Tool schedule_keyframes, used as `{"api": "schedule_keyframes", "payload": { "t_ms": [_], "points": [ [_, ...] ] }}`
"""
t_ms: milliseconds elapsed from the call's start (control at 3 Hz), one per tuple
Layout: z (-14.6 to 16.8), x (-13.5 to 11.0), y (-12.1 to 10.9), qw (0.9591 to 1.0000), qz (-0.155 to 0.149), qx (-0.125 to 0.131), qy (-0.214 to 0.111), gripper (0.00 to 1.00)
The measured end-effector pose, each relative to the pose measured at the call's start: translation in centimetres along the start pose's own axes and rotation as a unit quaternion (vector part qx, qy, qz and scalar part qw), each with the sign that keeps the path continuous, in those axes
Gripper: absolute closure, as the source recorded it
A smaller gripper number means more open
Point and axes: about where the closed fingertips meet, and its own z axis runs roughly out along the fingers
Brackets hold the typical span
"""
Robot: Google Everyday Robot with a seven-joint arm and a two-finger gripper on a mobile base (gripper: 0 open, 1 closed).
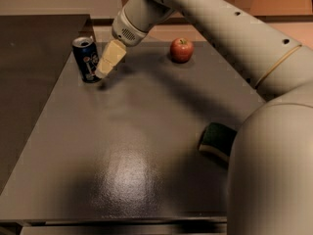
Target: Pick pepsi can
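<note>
The pepsi can (87,58) stands upright at the far left of the dark grey table (146,111), dark blue with a silver top. A pale mark shows on its side, but no lettering on it can be read. The gripper (104,69), cream-coloured, slants down and to the left, its tip just beside the can's right side; whether it is spread or closed cannot be told. A red apple (181,50) sits far right of the can, and a green sponge (216,140) lies near right.

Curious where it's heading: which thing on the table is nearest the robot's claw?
The blue pepsi can, far left: the gripper hangs right beside it. The red apple and green sponge lie farther off.
</note>
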Motion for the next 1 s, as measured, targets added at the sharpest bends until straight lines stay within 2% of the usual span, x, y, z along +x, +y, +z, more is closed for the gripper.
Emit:
{"api": "schedule_keyframes", "payload": {
  "t_ms": [667,1000],
  "points": [
    [2.4,-2.9,0.2,0.9995,-0.012,-0.01,-0.027,0.0],
    [3.2,-3.6,0.1,0.9991,-0.01,-0.019,-0.035,0.18]
  ]
}}
